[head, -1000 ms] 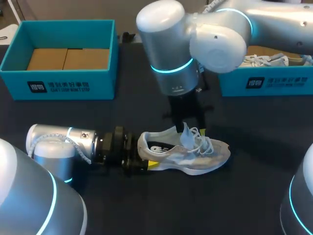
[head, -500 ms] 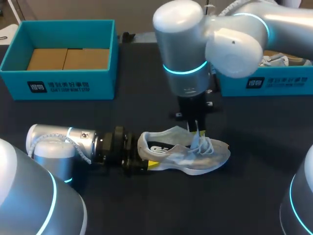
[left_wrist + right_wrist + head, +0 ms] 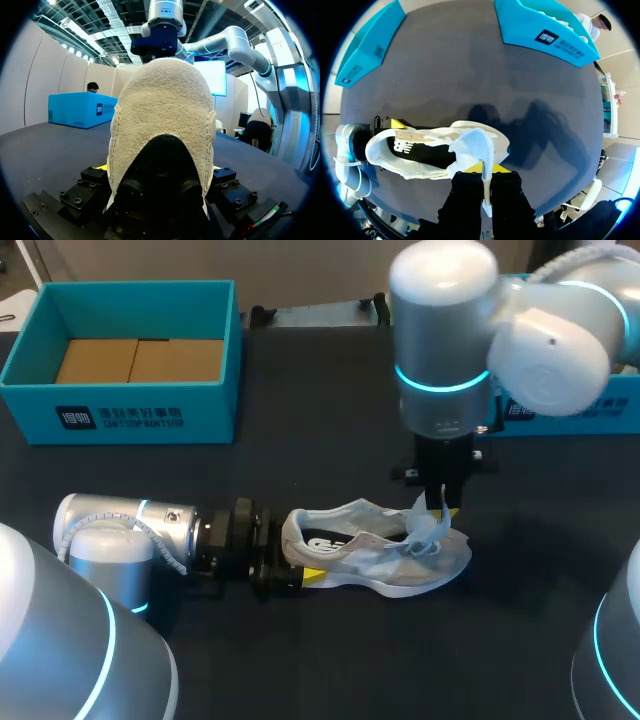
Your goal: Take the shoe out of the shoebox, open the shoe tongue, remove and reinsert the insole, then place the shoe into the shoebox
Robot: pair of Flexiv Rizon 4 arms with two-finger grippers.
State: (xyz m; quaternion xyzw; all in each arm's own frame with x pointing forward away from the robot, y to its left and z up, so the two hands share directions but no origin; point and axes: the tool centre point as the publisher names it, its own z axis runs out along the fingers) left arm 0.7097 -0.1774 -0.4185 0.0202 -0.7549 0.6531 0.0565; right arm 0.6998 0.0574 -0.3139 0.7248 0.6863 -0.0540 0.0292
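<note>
Shoe (image 3: 375,552) lies on the surface (image 3: 300,660), outside the shoebox (image 3: 130,412), so that step is done; my left claw (image 3: 295,560) is clamped on its heel; my right claw (image 3: 484,172) pinches the tongue (image 3: 470,147), drawn toward the toe, so opening looks underway; the insole (image 3: 420,152) sits inside; removing it, refitting it and reboxing remain, I judge.

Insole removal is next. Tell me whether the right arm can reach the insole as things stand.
Probably not yet: the right end effector is shut on the lifted tongue. The insole's heel part lies exposed, with the rest under the tongue and upper, but that end effector is occupied.
</note>
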